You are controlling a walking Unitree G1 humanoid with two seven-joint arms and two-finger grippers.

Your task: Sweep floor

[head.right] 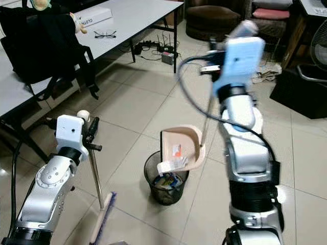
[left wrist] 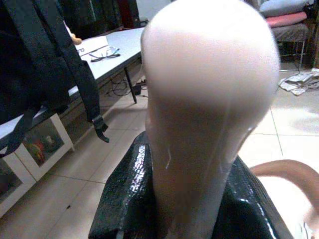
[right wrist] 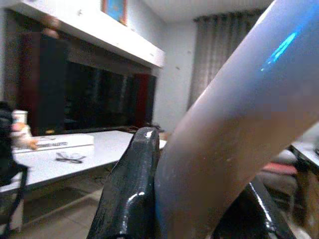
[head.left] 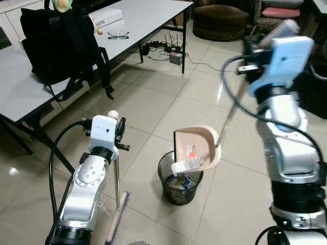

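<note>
A pink dustpan (head.left: pixel 196 147) is tilted over a black mesh wastebasket (head.left: pixel 180 178), and white scraps slide off its lip into the bin. Its long handle (head.left: pixel 231 109) runs up to my right gripper (head.left: pixel 249 51), shut on the handle's top end (right wrist: pixel 234 124). My left gripper (head.left: pixel 118 130) is shut on the broom handle (left wrist: pixel 209 114), whose rounded pink tip (head.left: pixel 113 114) sticks up above the fingers. The broom's metal pole drops to a pink and purple brush head (head.right: pixel 102 217) on the tiles, left of the bin.
A grey table (head.left: pixel 143 23) carrying a black backpack (head.left: pixel 59 43), glasses and a white box stands at the left. Cables and a power strip (head.left: pixel 171 53) lie under its far end. A dark ottoman (head.left: pixel 219 21) stands behind, and a black box (head.right: pixel 301 89) at the right.
</note>
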